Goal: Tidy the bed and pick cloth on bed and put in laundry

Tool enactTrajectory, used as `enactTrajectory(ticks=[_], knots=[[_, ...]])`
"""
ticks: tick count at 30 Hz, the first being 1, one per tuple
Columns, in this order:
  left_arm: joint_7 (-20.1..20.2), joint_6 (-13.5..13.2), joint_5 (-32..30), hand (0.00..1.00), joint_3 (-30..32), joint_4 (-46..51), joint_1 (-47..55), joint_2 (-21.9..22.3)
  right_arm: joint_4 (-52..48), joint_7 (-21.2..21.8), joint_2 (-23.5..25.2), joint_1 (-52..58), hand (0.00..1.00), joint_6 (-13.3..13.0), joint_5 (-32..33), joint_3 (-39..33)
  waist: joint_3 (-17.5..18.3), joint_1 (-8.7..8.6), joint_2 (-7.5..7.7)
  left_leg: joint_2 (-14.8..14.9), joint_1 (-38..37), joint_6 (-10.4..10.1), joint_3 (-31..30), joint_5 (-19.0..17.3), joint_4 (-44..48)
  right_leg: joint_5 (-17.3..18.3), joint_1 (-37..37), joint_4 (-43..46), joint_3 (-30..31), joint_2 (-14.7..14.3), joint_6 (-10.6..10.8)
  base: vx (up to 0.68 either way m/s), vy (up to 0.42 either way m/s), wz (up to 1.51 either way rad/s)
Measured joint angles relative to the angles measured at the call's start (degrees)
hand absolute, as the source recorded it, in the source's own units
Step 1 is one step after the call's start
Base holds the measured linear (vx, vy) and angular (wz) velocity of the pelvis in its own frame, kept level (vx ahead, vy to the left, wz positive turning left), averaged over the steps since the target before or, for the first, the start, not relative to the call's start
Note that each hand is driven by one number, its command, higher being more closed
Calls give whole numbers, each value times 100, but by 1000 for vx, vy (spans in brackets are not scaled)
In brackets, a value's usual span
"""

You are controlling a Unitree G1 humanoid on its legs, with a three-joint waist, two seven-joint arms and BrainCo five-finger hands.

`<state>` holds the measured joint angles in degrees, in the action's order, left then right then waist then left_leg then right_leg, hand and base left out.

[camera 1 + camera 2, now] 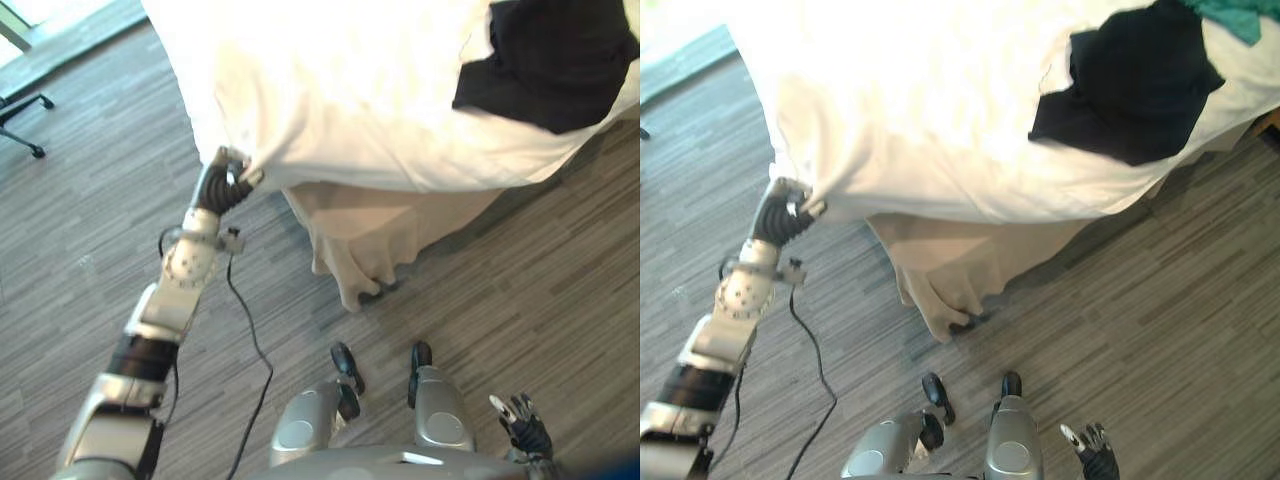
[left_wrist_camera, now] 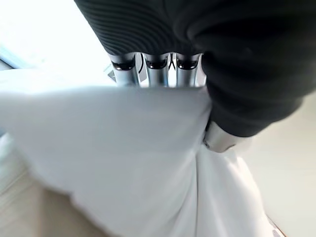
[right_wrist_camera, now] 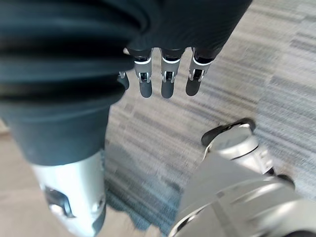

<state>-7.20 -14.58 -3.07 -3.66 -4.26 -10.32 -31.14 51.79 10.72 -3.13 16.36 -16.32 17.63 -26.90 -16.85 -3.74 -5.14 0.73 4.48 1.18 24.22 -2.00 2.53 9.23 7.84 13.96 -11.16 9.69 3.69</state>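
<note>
Low at the robot's right side, the right hand (image 3: pixel 165 81) hangs above the grey wood-grain plank floor (image 1: pixel 520 290) with its fingers straight and loose, holding nothing. That floor runs all round the near corner of the bed, and the black wheeled foot of an office chair (image 1: pixel 25 115) stands on it well off to the left. A rumpled white bed sheet (image 1: pixel 350 90) covers the bed and spills over its near edge, and below it a beige under-cloth (image 1: pixel 365 235) droops from the corner down to the floor. A crumpled black cloth (image 1: pixel 550 60) lies on the sheet by the bed's right edge, with a bit of teal fabric (image 1: pixel 1230 15) touching its far side. The left hand (image 1: pixel 228 185) is at the sheet's hanging left edge, closed on it: the fingers go behind the white fabric and the thumb presses the front, pinching a fold.
</note>
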Motion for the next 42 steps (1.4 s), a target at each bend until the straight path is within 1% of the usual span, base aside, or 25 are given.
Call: enactTrajectory(ticks=[4, 5, 7, 10, 12, 13, 17, 20, 23, 24, 26, 27, 28, 29, 30, 31, 32, 33, 34, 36, 37, 39, 40, 41, 42], knots=[[461, -92, 352, 0, 141, 82, 1222, 638, 385, -84, 166, 175, 0, -15, -311, -93, 295, 9, -72, 21, -191, -20, -285, 4, -98, -51, -471, -414, -241, -97, 10, 69, -33, 25], [534, -90, 471, 0, 149, 81, 1371, 711, 418, -109, 184, 195, 0, -22, -342, -96, 340, 20, -79, 26, -216, -22, -296, 5, -127, -59, -505, -447, -248, -114, 10, 57, -23, 16], [892, -54, 880, 0, 179, 81, 1898, 997, 456, -185, 267, 288, 0, -50, -391, -92, 427, 60, -76, 27, -404, -52, -325, 25, -247, -97, -731, -627, -270, -162, 10, 48, -21, 5], [1349, 199, 1380, 0, 168, 52, 2520, 1386, 550, -221, 298, 469, 0, -153, -432, -78, 613, 107, -56, 19, -568, -67, -445, 36, -347, -120, -957, -813, -398, -196, 6, 17, -15, 15], [1582, 343, 1687, 0, 157, -207, 2855, 1582, 550, -263, 294, 536, 0, -182, -447, 17, 738, 168, 2, 19, -683, -85, -457, 59, -459, -128, -1061, -909, -400, -230, 1, 0, 0, 0], [1607, 390, 1728, 0, 156, -336, 2941, 1630, 546, -275, 294, 536, 0, -209, -448, 56, 766, 168, 23, 21, -709, -92, -457, 68, -482, -128, -1074, -923, -398, -236, 1, 0, 0, 0], [1554, 557, 1831, 0, 77, -1201, 3358, 1970, 496, -461, 328, 612, 0, -280, -410, 333, 901, 171, 160, 24, -918, -116, -455, 116, -668, -127, -1237, -1024, -400, -274, 0, 12, -5, -2], [1477, 588, 1829, 0, 109, -1906, 3420, 2171, 411, -483, 350, 664, 0, -282, -25, 485, 1014, 175, 209, 19, -970, -123, -439, 121, -752, -125, -1270, -1078, -398, -277, -1, 42, 1, -4], [1176, 552, 1790, 0, 451, -2940, 3406, 2466, 287, -420, 483, 689, 0, -347, 523, 507, 1048, 179, 287, 28, -1166, -161, -397, 94, -806, -124, -1460, -1131, -394, -298, 0, 70, -15, -7], [1007, 515, 1683, 0, 680, -3363, 3411, 2611, 205, -375, 508, 709, 0, -389, 662, 516, 1103, 193, 358, 33, -1190, -184, -371, 76, -806, -121, -1490, -1161, -394, -305, -1, 59, -20, -8], [673, 411, 1462, 0, 940, -3790, 3390, 2774, -76, -412, 523, 708, 0, -490, 704, 538, 1108, 271, 370, 37, -1323, -205, -340, 60, -806, -121, -1637, -1197, -395, -302, 0, 41, -20, -5], [481, 395, 1406, 0, 1109, -3883, 3371, 2868, -281, -555, 518, 698, 0, -579, 690, 543, 1133, 346, 421, 43, -1363, -217, -340, 50, -807, -120, -1680, -1196, -399, -304, 1, -3, -21, 5], [312, 363, 1288, 0, 1249, -4008, 3293, 2909, -497, -726, 491, 571, 0, -644, 685, 529, 1183, 416, 422, 44, -1369, -217, -376, 51, -808, -119, -1705, -1197, -412, -304, 2, -7, -21, 8], [240, 363, 1226, 0, 1321, -4087, 3234, 2928, -601, -829, 463, 456, 100, -673, 675, 505, 1181, 441, 427, 42, -1382, -216, -395, 52, -809, -119, -1725, -1198, -426, -303, 2, -21, -20, 12], [58, 367, 1069, 0, 1458, -4278, 3110, 2957, -735, -1140, 394, 189, 100, -767, 547, 390, 1176, 466, 477, 33, -1383, -200, -433, 66, -826, -119, -1741, -1198, -455, -296, 2, -52, -21, 12], [-105, 388, 898, 0, 1549, -4453, 3012, 2966, -831, -1451, 316, -163, 100, -873, 405, 160, 1181, 470, 474, 19, -1388, -186, -467, 86, -837, -120, -1764, -1197, -503, -283, 3, -68, -17, 15], [-181, 430, 820, 0, 1556, -4511, 2975, 2961, -862, -1599, 244, -368, 100, -924, 322, 26, 1182, 471, 472, 9, -1387, -177, -494, 94, -839, -119, -1773, -1197, -523, -275, 3, -74, -7, 22], [-241, 481, 690, 0, 1555, -4574, 2922, 2953, -985, -1601, 68, -704, 100, -1022, 372, -227, 1186, 474, 461, -17, -1363, -157, -580, 116, -843, -116, -1784, -1198, -549, -260, 10, -74, 3, 28], [-255, 568, 586, 0, 1553, -4599, 2895, 2940, -1185, -1554, -187, -994, 100, -1022, 439, -377, 1182, 494, 452, -38, -1334, -142, -646, 140, -844, -115, -1782, -1199, -599, -246, 22, -73, 5, 27], [-247, 684, 582, 0, 1549, -4737, 2900, 2891, -1505, -1596, -600, -1393, 100, -1036, 183, -398, 1179, 504, 454, -68, -1308, -125, -743, 153, -846, -104, -1781, -1203, -663, -238, 42, -64, 5, 22], [-229, 687, 585, 0, 1544, -4790, 2903, 2864, -1669, -1571, -718, -1494, 100, -1035, 98, -377, 1182, 504, 461, -79, -1288, -114, -782, 161, -846, -94, -1780, -1201, -700, -229, 57, -48, 5, 27], [-144, 672, 594, 0, 1541, -4905, 2926, 2780, -2408, -1328, -1110, -1833, 100, -1008, -53, -161, 1177, 534, 480, -93, -1163, -92, -865, 178, -845, -94, -1683, -1202, -743, -204, 61, -16, 10, 20], [-110, 621, 623, 0, 1539, -4906, 2958, 2740, -2996, -1013, -1321, -2074, 100, -887, -109, 90, 1153, 567, 519, -101, -1121, -79, -909, 195, -843, -100, -1658, -1202, -780, -217, 59, 7, -1, 10], [-60, 600, 626, 0, 1539, -4906, 2969, 2724, -3197, -874, -1384, -2156, 100, -826, -109, 212, 1142, 593, 536, -102, -1120, -79, -917, 196, -843, -102, -1667, -1201, -795, -227, 58, 41, -24, 12], [1, 521, 623, 0, 1531, -4907, 2983, 2699, -3545, -550, -1470, -2339, 100, -657, -109, 489, 1140, 642, 560, -113, -1128, -77, -941, 198, -838, -103, -1701, -1210, -821, -234, 57, 46, -20, 10]])
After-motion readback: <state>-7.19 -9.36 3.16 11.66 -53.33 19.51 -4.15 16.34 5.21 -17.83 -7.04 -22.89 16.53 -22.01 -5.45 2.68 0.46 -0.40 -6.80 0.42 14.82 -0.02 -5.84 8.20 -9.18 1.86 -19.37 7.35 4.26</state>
